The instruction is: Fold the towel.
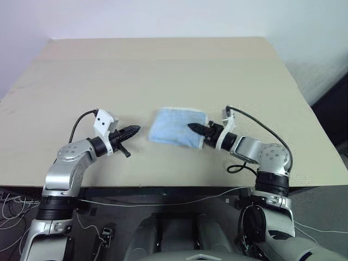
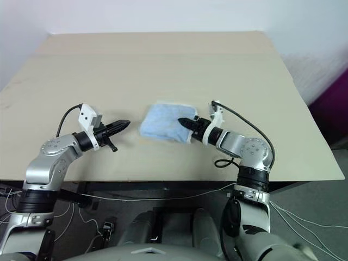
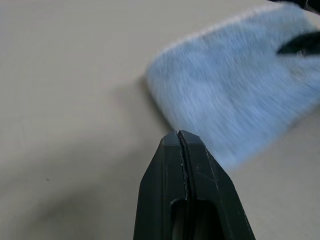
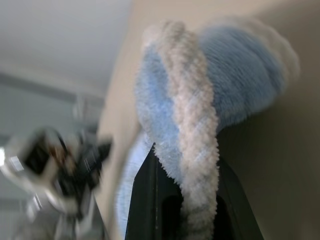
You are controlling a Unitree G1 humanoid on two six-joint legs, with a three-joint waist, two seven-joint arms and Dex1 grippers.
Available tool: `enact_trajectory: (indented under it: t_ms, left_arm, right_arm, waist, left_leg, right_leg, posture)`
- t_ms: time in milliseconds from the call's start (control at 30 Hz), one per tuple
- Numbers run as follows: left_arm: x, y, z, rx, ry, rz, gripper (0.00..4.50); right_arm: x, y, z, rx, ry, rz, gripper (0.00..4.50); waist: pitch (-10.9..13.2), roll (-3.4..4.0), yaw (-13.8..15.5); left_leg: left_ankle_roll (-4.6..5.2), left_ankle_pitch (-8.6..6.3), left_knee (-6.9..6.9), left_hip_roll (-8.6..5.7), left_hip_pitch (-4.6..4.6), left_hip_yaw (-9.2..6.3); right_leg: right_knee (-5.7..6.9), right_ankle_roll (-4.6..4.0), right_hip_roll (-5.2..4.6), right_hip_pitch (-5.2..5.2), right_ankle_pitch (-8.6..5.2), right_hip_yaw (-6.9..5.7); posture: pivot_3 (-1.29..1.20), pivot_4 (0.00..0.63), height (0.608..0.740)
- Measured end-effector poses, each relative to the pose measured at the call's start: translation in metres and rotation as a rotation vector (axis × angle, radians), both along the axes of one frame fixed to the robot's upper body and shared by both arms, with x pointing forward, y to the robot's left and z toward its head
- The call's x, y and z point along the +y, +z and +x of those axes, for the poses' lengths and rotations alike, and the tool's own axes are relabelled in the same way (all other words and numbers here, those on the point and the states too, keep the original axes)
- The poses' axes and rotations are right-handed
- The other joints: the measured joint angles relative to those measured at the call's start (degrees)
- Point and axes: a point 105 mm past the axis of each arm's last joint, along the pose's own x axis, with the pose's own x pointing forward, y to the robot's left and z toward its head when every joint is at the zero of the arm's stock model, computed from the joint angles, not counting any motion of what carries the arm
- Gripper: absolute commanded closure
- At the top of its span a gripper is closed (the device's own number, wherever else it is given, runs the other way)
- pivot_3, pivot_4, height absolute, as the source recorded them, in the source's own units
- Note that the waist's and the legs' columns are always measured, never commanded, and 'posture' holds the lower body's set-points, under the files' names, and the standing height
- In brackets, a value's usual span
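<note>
The towel [image 1: 176,126] is a small light blue bundle lying near the middle of the beige table [image 1: 163,65]. My right gripper [image 1: 190,127] reaches in from the right and is shut on the towel's near right edge. In the right wrist view the white piped edging [image 4: 192,125] runs down between its black fingers [image 4: 142,200]. My left gripper [image 1: 137,129] hovers just left of the towel, shut and holding nothing, its tip [image 3: 181,134] a short way from the cloth [image 3: 240,85].
The table's front edge [image 1: 163,187] runs just below both arms, with loose cables [image 1: 163,200] hanging under it. Bare tabletop stretches behind and to both sides of the towel. A pale wall [image 1: 163,16] stands beyond the far edge.
</note>
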Motion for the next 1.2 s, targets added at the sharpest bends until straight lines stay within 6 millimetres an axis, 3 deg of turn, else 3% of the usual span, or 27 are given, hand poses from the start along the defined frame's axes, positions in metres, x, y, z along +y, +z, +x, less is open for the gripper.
enact_trajectory:
  t_ms: [133, 233, 300, 500, 667, 767, 1133, 1200]
  left_arm:
    - [-0.013, -0.005, -0.002, 0.013, -0.039, -0.011, 4.50]
    - [-0.023, -0.005, -0.001, 0.016, -0.076, -0.014, 4.50]
    - [-0.031, -0.004, 0.001, 0.016, -0.100, -0.019, 4.50]
    - [-0.052, -0.006, 0.004, 0.020, -0.173, -0.027, 4.50]
    - [-0.058, -0.012, 0.004, 0.037, -0.192, -0.025, 4.50]
    - [-0.058, -0.014, 0.005, 0.040, -0.194, -0.026, 4.50]
    - [-0.062, -0.013, 0.003, 0.030, -0.203, -0.034, 4.50]
    - [-0.061, -0.014, 0.003, 0.034, -0.201, -0.036, 4.50]
  right_arm:
    - [-0.082, 0.013, 0.008, 0.003, -0.356, 0.026, 4.49]
    - [-0.142, 0.017, -0.001, 0.049, -0.616, 0.038, 4.49]
    - [-0.159, 0.012, -0.012, 0.087, -0.706, 0.041, 4.49]
    - [-0.169, -0.035, -0.042, 0.333, -0.844, 0.003, 4.49]
    - [-0.169, -0.032, -0.049, 0.353, -0.888, 0.005, 4.49]
    - [-0.168, -0.033, -0.050, 0.360, -0.893, 0.019, 3.71]
    - [-0.179, -0.026, -0.057, 0.335, -0.965, 0.075, 0.04]
    - [-0.184, -0.022, -0.058, 0.316, -0.994, 0.065, 0.04]
  waist:
    - [0.0, 0.02, 0.9]
    - [0.0, 0.02, 1.2]
    - [0.0, 0.02, 1.0]
    - [0.0, 0.09, 0.7]
    - [0.0, 0.10, 0.8]
    - [0.0, 0.10, 0.9]
    - [0.0, 0.10, 0.9]
    - [0.0, 0.12, 0.9]
  left_leg:
    - [0.00, 0.00, 0.01, -0.03, 0.00, 0.02]
    - [0.00, 0.00, 0.01, -0.02, 0.00, 0.04]
    - [0.01, 0.00, 0.00, 0.03, 0.00, 0.04]
    - [0.02, 0.01, 0.00, 0.05, 0.01, 0.13]
    - [0.03, 0.01, 0.02, 0.05, 0.02, 0.13]
    - [0.04, 0.01, 0.05, 0.03, 0.02, 0.13]
    - [0.04, 0.01, 0.05, 0.04, 0.02, 0.13]
    - [0.04, 0.01, 0.05, 0.04, 0.02, 0.13]
  right_leg:
    - [-0.01, 0.00, -0.02, 0.02, 0.00, 0.00]
    - [-0.01, 0.00, 0.00, 0.03, 0.00, 0.01]
    - [-0.02, 0.00, 0.04, 0.03, 0.00, 0.02]
    - [0.03, 0.00, 0.09, 0.01, 0.00, 0.10]
    - [0.02, 0.01, 0.15, 0.05, 0.00, 0.08]
    - [0.01, 0.01, 0.15, 0.07, -0.01, 0.07]
    - [0.01, 0.01, 0.17, 0.08, -0.01, 0.07]
    - [0.01, 0.01, 0.16, 0.08, -0.01, 0.07]
  posture:
    - [0.00, 0.150, 0.740]
    - [0.00, 0.150, 0.740]
    - [0.00, 0.150, 0.740]
    - [0.00, 0.150, 0.740]
    - [0.00, 0.150, 0.740]
    - [0.00, 0.150, 0.740]
    - [0.00, 0.150, 0.740]
    - [0.00, 0.150, 0.740]
